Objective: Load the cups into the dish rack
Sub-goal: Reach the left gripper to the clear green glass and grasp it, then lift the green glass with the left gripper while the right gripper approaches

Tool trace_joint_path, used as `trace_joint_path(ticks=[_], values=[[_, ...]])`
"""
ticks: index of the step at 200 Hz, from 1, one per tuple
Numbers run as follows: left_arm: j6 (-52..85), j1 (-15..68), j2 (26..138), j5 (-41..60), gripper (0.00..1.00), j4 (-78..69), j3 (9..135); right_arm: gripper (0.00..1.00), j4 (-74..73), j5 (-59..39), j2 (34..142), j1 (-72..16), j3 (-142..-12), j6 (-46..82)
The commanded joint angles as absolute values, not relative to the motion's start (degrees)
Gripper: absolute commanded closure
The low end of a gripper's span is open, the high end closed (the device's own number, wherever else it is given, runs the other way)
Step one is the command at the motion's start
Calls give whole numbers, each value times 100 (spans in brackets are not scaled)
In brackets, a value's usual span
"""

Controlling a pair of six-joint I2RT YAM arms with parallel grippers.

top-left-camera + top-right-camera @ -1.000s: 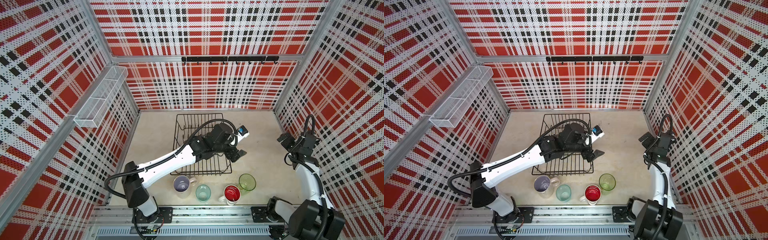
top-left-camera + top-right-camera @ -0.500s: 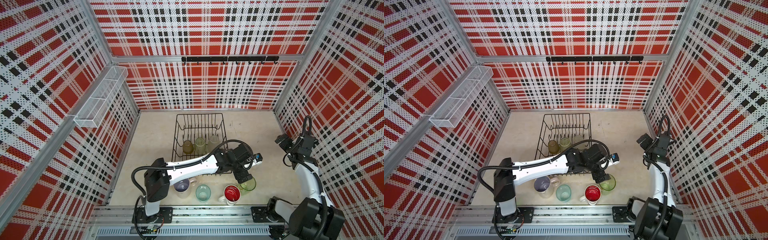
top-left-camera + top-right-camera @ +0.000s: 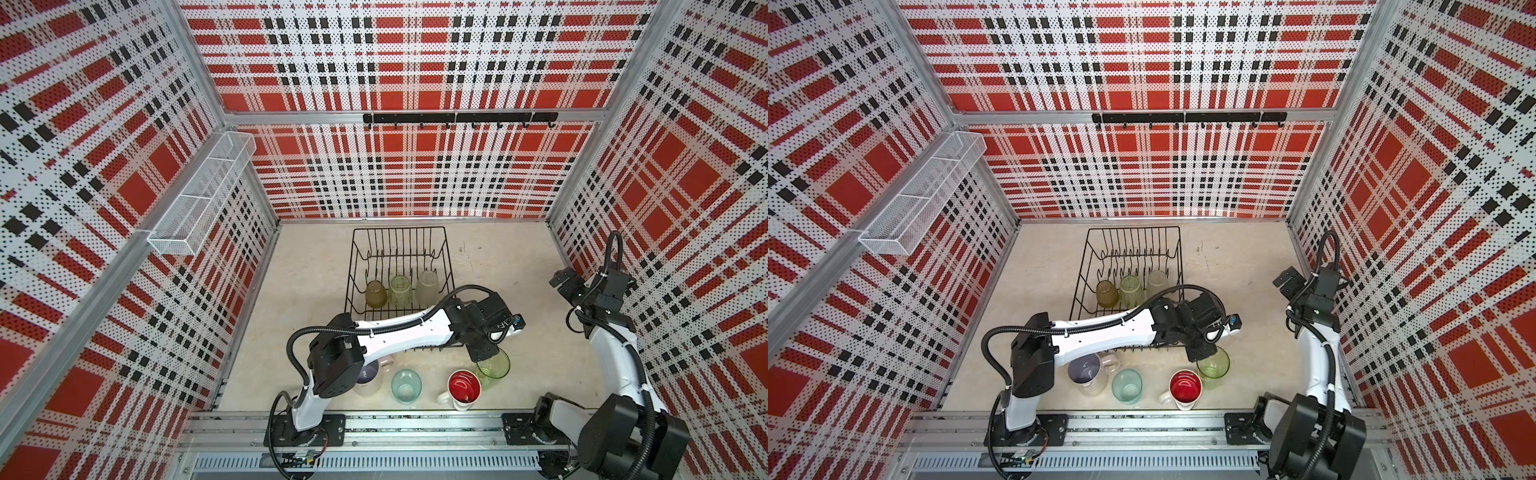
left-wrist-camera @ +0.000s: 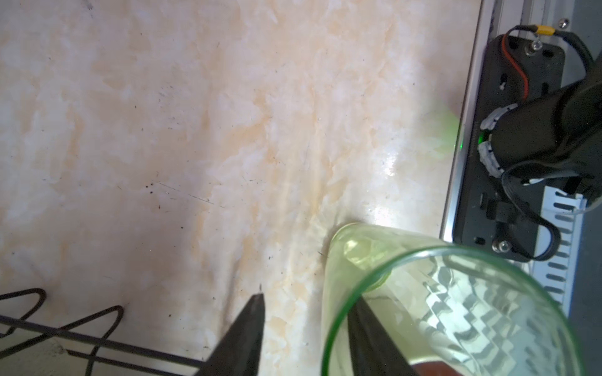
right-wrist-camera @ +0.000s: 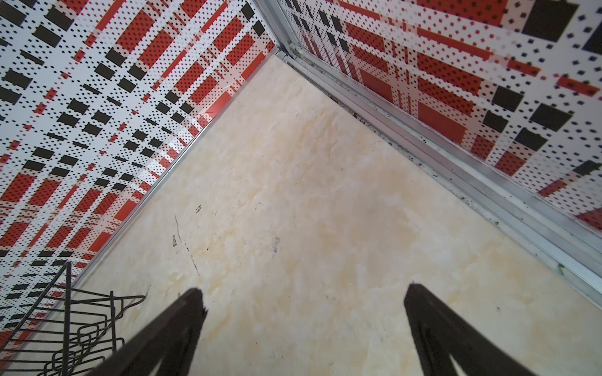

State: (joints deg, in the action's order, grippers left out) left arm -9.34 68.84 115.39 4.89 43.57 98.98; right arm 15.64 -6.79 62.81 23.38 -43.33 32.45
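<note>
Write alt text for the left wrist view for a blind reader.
Two black fingers straddle the wall of a green tumbler on a pale marbled table, one inside the rim, one outside with a gap to the glass. A corner of the black wire rack and a black base plate with cables sit at the edges.

Pale marbled tabletop [image 3: 316, 270], scuffed with a few dark marks, makes the floor of my cell. Black wire dish rack [image 3: 399, 228] sits on it about mid-width, reaching from near the back wall toward me. Row along my near edge, left to right: pink mug [image 3: 1086, 372], teal tumbler [image 3: 406, 386], white mug [image 3: 463, 388], green tumbler [image 3: 494, 365], all mouths up.
</note>
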Motion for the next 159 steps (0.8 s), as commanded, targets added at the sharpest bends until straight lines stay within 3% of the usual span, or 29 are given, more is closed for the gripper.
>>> trace_joint_path(ticks=[1,23,32,94,130,159], values=[[-984,6896,11660,598,65,4517,10097,0,1572,-625,6251,2334,-4289,3208],[-1010,6882,11607,512,85,4517,10157,0,1589,-646,6251,2329,-4298,3208],[-1019,6860,11552,494,89,4511,10198,0,1591,-665,6240,2329,-4298,3208],[-719,6299,10857,874,97,3812,10203,0,1901,-1055,6253,1988,-4386,3306],[-255,5700,10088,1029,100,2355,9353,0,2525,-1501,6382,1175,-4883,3312],[385,5126,9425,1405,100,710,8247,0,2631,-2423,6239,929,-5226,3355]])
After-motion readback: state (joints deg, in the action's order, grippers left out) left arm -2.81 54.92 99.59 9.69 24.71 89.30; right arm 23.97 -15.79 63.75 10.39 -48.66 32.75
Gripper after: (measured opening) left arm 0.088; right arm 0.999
